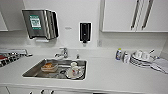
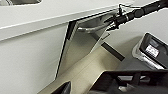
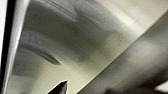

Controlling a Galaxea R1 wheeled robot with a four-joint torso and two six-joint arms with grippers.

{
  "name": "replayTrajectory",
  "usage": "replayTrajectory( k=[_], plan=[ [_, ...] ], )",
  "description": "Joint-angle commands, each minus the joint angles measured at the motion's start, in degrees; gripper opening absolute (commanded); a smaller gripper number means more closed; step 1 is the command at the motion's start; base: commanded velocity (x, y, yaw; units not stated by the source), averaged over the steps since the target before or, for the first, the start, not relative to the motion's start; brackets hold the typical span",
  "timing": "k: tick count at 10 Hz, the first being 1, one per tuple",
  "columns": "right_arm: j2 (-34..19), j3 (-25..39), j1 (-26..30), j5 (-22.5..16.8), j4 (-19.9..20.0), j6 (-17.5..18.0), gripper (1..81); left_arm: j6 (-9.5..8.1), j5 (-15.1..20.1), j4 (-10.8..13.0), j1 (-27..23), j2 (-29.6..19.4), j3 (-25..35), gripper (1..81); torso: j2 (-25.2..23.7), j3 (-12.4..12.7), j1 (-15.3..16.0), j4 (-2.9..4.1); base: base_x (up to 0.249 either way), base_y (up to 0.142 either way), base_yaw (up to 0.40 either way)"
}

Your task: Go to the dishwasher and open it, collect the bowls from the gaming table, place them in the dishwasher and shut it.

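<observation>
While I stand square to the surface (image 1: 120, 75), the sink (image 1: 32, 71) sits left of centre with dishes in it and more crockery is stacked at far right. In the left wrist view the dishwasher (image 2: 82, 50) hangs just under the surface edge, its steel front tilted out and its bar handle (image 2: 87, 29) running level; an arm (image 2: 135, 13) reaches to that handle. I judge the right one nearer, its camera close against steel. I cannot tell either hand's opening. Floor below looks free.
</observation>
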Motion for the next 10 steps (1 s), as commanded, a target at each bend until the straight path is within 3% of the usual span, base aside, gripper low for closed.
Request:
replayTrajectory(
  k=[1, 4, 10],
  plan=[
    [-1.59, -1.52, -2.43, -16.35, -3.03, -4.16, 81.1, -0.09, 0.92, -0.23, -4.88, -1.80, 1.44, 81.1, 0.00, 0.00, 0.00, 0.00, 0.000, 0.000, 0.000],
    [-1.33, -2.31, -4.71, -15.83, -2.94, -6.27, 81.1, -0.09, 0.92, -0.23, -4.88, -1.27, 1.36, 81.1, 0.00, 0.02, 0.00, 0.00, 0.000, 0.000, 0.000],
    [0.25, -1.96, -4.98, -15.30, -2.94, -6.27, 81.1, -0.09, 0.92, -0.32, -4.79, -0.92, 1.01, 81.1, -0.02, 0.06, -0.05, -0.02, -0.069, 0.000, 0.000]
  ],
)
